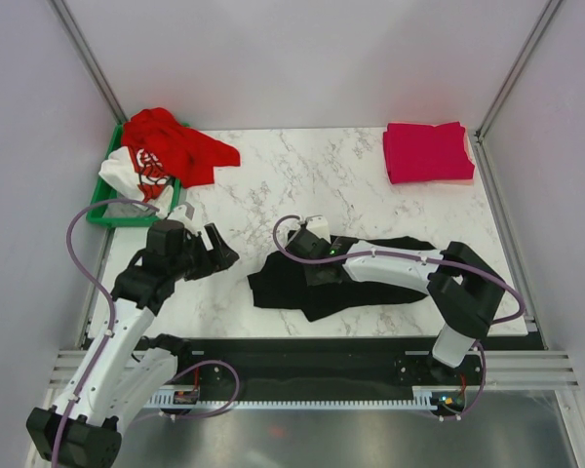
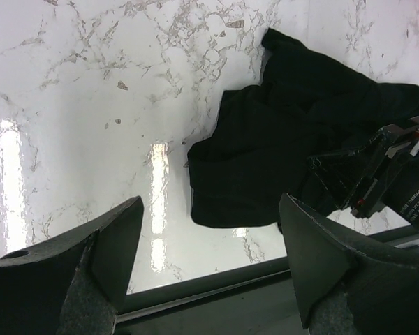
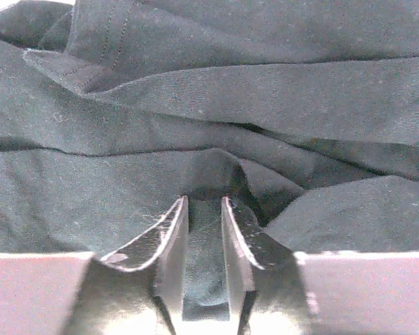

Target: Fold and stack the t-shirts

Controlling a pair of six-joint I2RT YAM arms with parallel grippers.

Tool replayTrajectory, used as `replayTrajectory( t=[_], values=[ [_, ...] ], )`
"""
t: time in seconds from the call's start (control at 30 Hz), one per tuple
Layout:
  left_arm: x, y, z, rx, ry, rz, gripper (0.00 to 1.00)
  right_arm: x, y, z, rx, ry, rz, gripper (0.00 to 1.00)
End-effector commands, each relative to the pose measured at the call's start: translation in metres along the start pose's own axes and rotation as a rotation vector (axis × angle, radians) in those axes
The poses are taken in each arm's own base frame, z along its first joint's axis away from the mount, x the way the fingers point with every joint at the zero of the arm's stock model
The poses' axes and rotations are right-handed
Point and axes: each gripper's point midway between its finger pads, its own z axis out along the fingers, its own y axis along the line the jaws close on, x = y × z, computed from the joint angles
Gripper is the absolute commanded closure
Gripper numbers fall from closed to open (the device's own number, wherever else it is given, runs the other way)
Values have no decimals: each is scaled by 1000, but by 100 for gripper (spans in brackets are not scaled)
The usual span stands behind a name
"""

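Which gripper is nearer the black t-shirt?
Right. The right gripper has a fold of the black t-shirt between its fingers; the left gripper hovers open off its left edge, not touching.

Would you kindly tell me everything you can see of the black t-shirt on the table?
The black t-shirt is plain, soft, matte cloth, with a stitched hem showing in the right wrist view. It lies crumpled and unfolded, full of creases and ridges, on the near middle of the marble table. The right hand sits on it and pinches a raised fold between its fingers. The right arm crosses above it.
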Motion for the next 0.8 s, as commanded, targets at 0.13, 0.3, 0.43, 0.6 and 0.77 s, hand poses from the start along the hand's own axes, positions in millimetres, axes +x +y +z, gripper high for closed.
replayTrajectory(
  t=[0.13,0.3,0.43,0.6,0.77],
  values=[
    [-5,0,1,4,-28,48,15,-13,5,-12,-39,-45,30,85],
    [-4,0,2,2,-23,48,15,-26,2,-35,-63,-87,38,100],
    [-4,1,3,-2,-24,49,17,-61,-38,-77,18,-167,68,100],
    [4,2,10,-21,12,17,20,-155,-197,-222,282,-558,336,100],
    [37,-4,39,-15,111,-6,18,-146,-280,-326,507,-783,507,100]
  ],
)
